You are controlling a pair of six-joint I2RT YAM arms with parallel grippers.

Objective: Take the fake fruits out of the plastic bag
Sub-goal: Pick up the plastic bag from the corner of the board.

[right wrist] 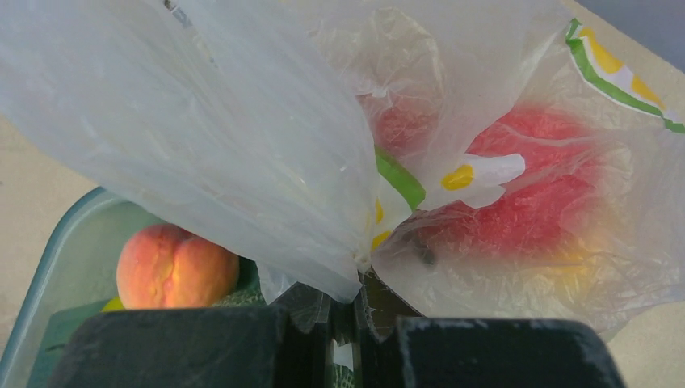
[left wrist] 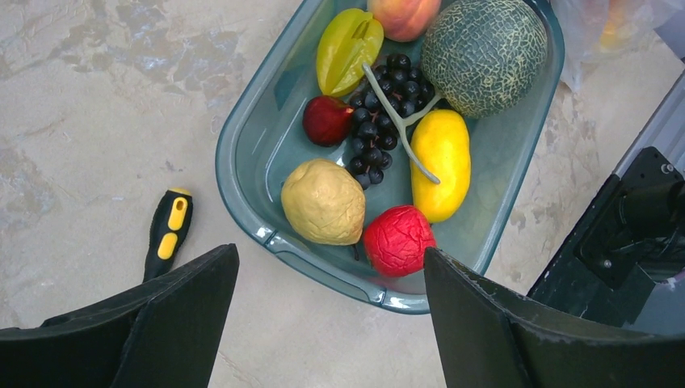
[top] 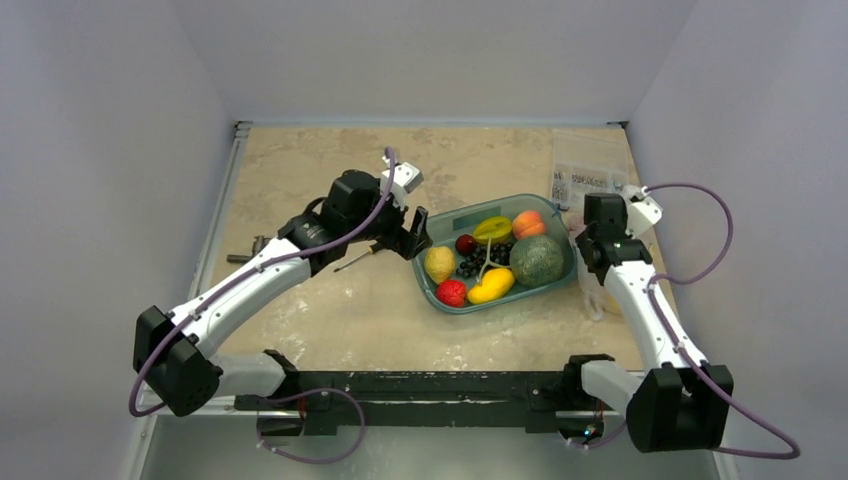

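The right gripper (right wrist: 347, 327) is pinched tight on a bunched fold of the plastic bag (right wrist: 226, 121). The bag spreads out just past its fingers. Red fake fruits (right wrist: 525, 194) show as a blur through the film, ahead and to the right of the fingers, inside the bag. Ahead to the left sits a peach (right wrist: 174, 267) in the teal tub (right wrist: 48, 259), right beside the bag.

The left gripper (left wrist: 329, 263) is spread wide, holding nothing, over the tub's near end. Just ahead of its fingers, in the tub, lie a red bumpy fruit (left wrist: 397, 240), a tan lumpy fruit (left wrist: 323, 202), a yellow oval fruit (left wrist: 440, 162), dark grapes (left wrist: 376, 129) and a green melon (left wrist: 485, 52). A screwdriver (left wrist: 168, 230) lies on the table (left wrist: 81, 121) to its left, apart from the tub.

The left arm (top: 250, 280) reaches in long and bent. The right arm (top: 640, 300) rises short, its wrist bent beside the tub.
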